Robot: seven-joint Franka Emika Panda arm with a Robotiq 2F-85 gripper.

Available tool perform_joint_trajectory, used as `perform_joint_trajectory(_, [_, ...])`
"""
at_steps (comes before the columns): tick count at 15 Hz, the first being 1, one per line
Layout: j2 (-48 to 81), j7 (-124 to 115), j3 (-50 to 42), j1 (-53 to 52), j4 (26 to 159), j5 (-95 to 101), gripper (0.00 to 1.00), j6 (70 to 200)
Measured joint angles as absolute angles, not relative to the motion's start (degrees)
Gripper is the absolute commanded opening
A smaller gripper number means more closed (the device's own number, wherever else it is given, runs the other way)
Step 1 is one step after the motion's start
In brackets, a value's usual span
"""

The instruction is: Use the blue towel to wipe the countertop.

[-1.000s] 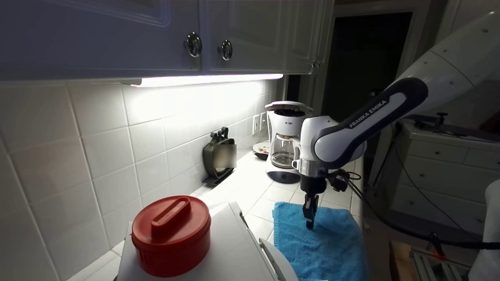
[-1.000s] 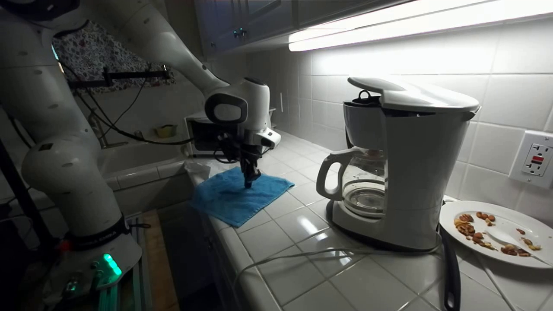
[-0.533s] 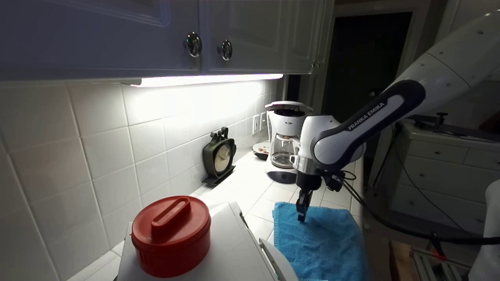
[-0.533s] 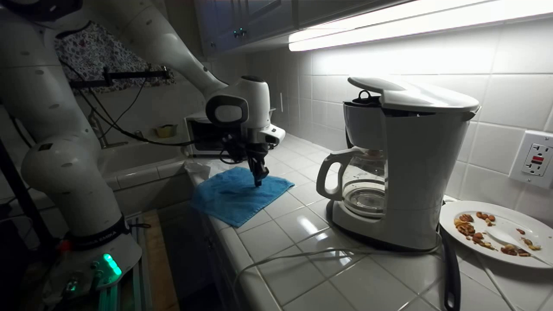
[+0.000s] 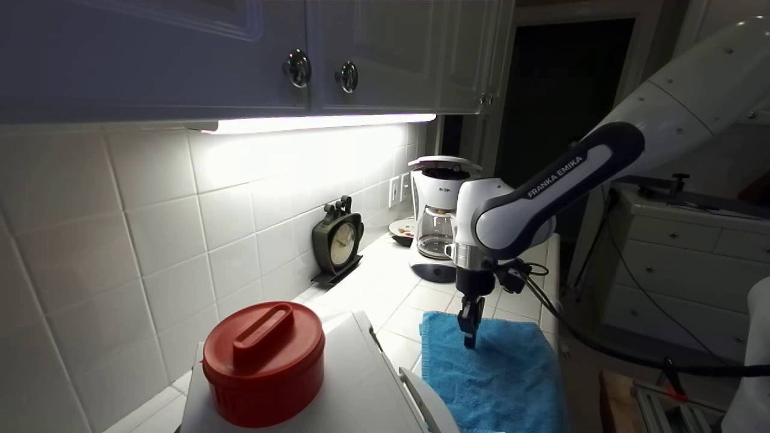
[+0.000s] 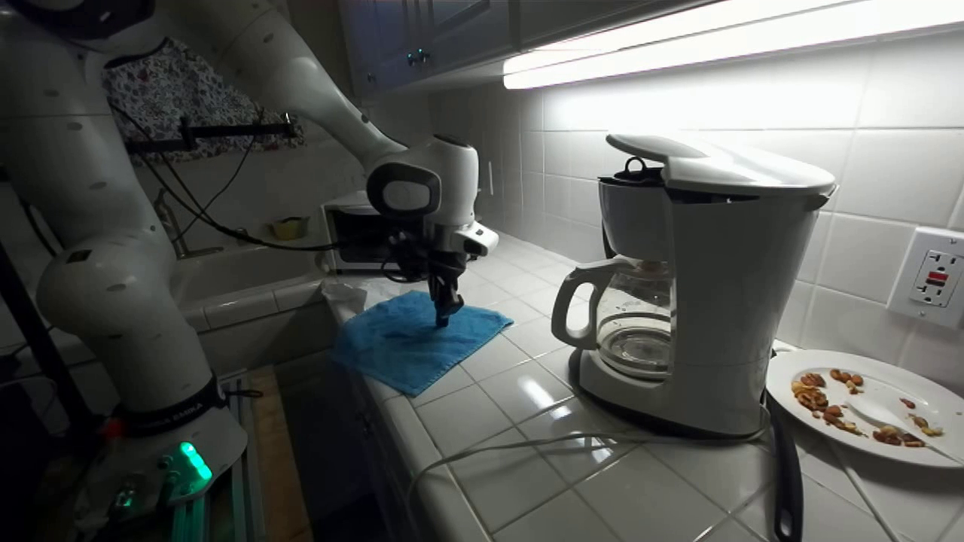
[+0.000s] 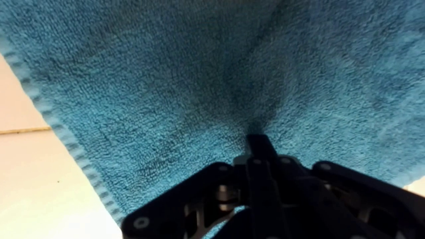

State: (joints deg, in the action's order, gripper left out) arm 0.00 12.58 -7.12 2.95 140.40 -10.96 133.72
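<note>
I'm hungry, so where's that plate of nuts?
In an exterior view, the white plate sits far right, beside the coffee maker, below the wall outlet.

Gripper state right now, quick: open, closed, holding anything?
Gripper: closed, pointing down at the blue towel; nothing visibly pinched in it.

Turquoise-blue towel (image 5: 496, 385), white tiled countertop (image 6: 640, 500).

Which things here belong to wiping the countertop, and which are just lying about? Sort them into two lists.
Part of the job:
blue towel, spread out
countertop, beneath it
gripper, shut, pointing down

Just lying about:
red container
coffee maker
plate
green device with a dial
</note>
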Motion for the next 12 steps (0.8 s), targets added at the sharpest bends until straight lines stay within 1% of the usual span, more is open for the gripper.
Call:
perform_joint_trajectory(8, [1.2, 12.0, -6.8, 3.0, 139.9, -10.9, 0.00, 133.5])
perform_joint_trajectory(12, [1.5, 10.9, -6.8, 3.2, 139.8, -10.9, 0.00, 136.0])
